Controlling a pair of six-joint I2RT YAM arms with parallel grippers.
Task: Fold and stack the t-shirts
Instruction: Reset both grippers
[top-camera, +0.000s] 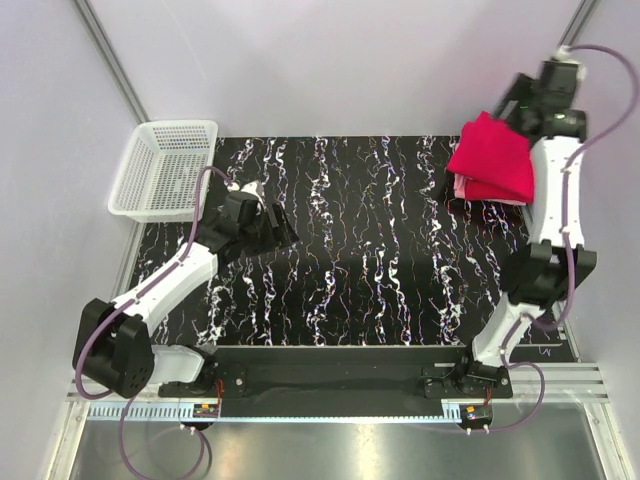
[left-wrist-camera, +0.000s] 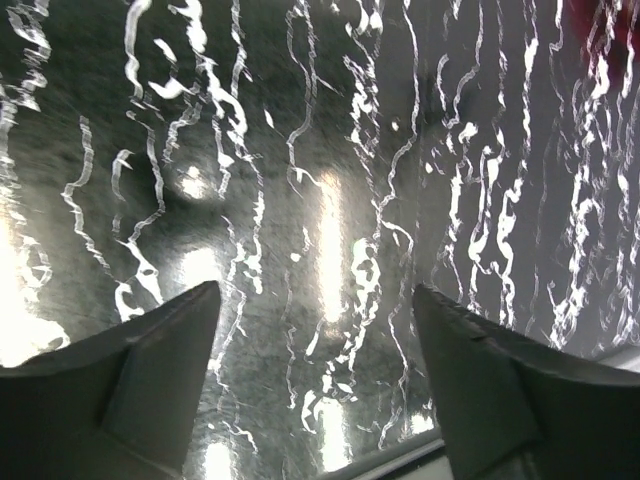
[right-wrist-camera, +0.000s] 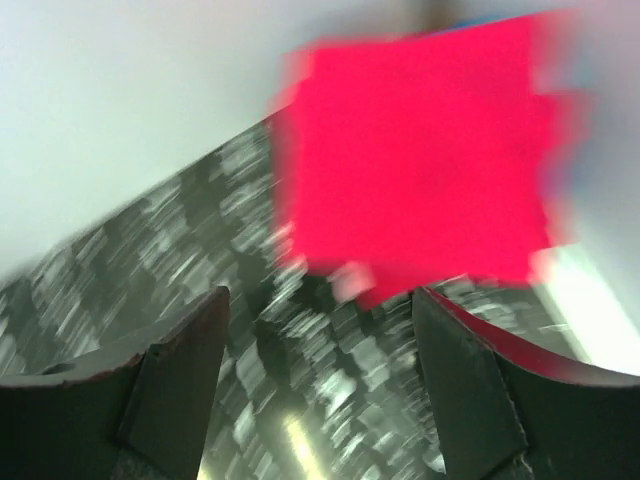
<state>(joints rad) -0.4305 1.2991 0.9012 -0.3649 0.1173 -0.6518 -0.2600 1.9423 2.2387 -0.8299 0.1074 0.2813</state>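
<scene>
Jaws spread wide on both sides, nothing held: left arm (top-camera: 175, 275) low over desk (top-camera: 380, 270) at left, right arm (top-camera: 555, 190) raised at far right, jaws just past the pile. White mesh basket (top-camera: 165, 170) at far-left corner. Folded t-shirts (top-camera: 492, 170) piled at far-right edge of desk: crimson one (top-camera: 488, 148) on top, a bit skewed; pink edge (top-camera: 459, 186) peeking below; more red in between. Prob. light, limp, grippy cloth; not fragile, but prone to unfolding if pinched by one layer only. Best taken thru full thickness at a folded edge, or from both sides w/ two arms, lifted slow. Right wrist view blurred, so edges approx.
</scene>
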